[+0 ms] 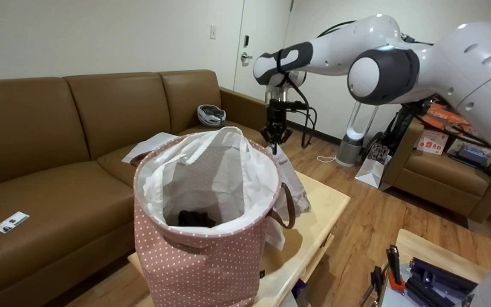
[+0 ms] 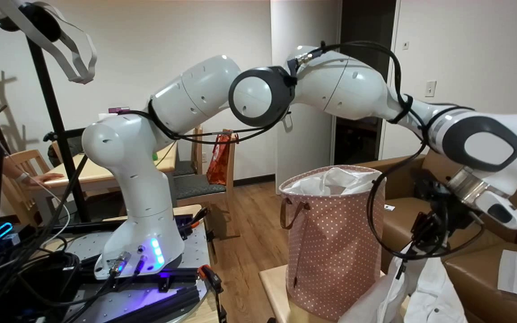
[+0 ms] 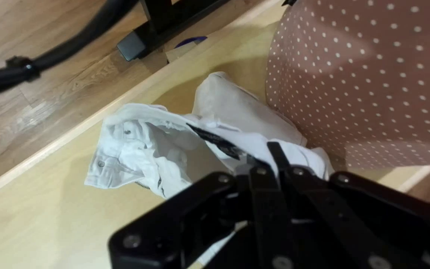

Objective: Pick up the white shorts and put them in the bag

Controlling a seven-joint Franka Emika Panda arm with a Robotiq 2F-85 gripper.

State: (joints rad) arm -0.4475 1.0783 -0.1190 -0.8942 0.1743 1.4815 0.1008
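Observation:
The white shorts [image 1: 293,183] hang from my gripper [image 1: 275,146] beside the bag and over the wooden table; part of them is hidden behind the bag. In the wrist view, my gripper [image 3: 271,160] is shut on the waistband of the shorts [image 3: 125,153], near a black label. The shorts [image 2: 435,291] also hang below the gripper [image 2: 409,258] in an exterior view. The pink polka-dot bag [image 1: 198,264] stands upright on the table with its white lining open at the top. It shows close to the shorts in the wrist view [image 3: 371,74] and in an exterior view [image 2: 330,251].
A dark item [image 1: 195,218] lies inside the bag. The wooden table [image 1: 324,200] is under the bag. A brown sofa [image 1: 36,204] stands behind, with a helmet [image 1: 211,115] and a white sheet [image 1: 149,145] on it. A black cable [image 3: 84,35] loops near the gripper.

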